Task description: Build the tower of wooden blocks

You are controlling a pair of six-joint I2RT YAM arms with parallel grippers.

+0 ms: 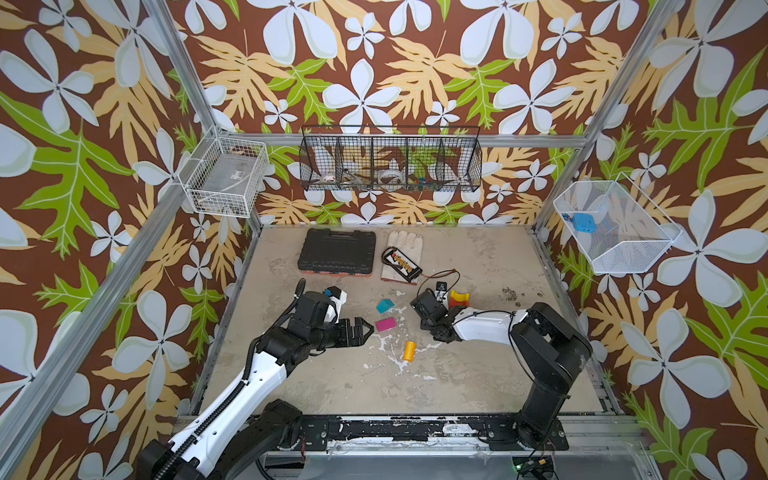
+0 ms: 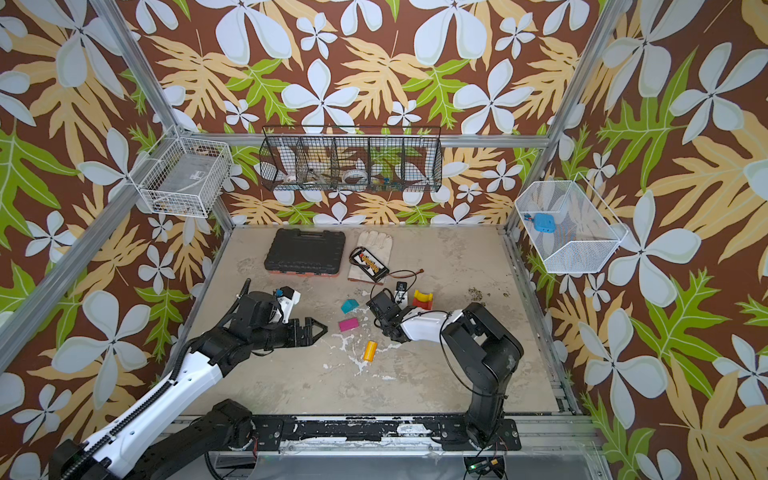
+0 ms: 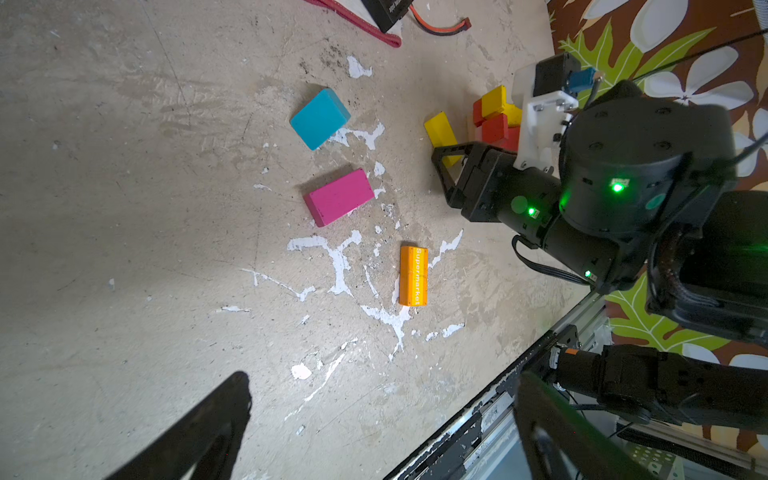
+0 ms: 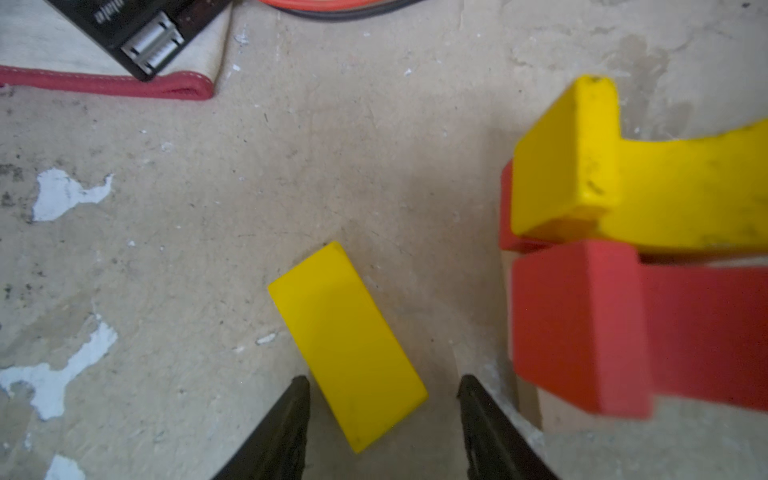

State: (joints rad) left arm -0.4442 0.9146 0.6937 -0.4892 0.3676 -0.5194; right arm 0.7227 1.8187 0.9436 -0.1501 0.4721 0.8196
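Right gripper [image 4: 384, 377]: jaws apart, straddling the flat yellow block [image 4: 347, 345], not clamped on it.
Left gripper [image 1: 362, 328]: spread wide, holding nothing, well above the table.
Tower [image 1: 459, 298]: yellow arch [image 4: 665, 199] on red arch [image 4: 582, 324], near the yellow block.
Teal block [image 1: 385, 306]: loose, near the magenta block.

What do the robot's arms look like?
Both arms are black with white shells. The left arm has a ribbed black cable along it; the right arm a thin black wire and green lights. The jaws are black triangles.
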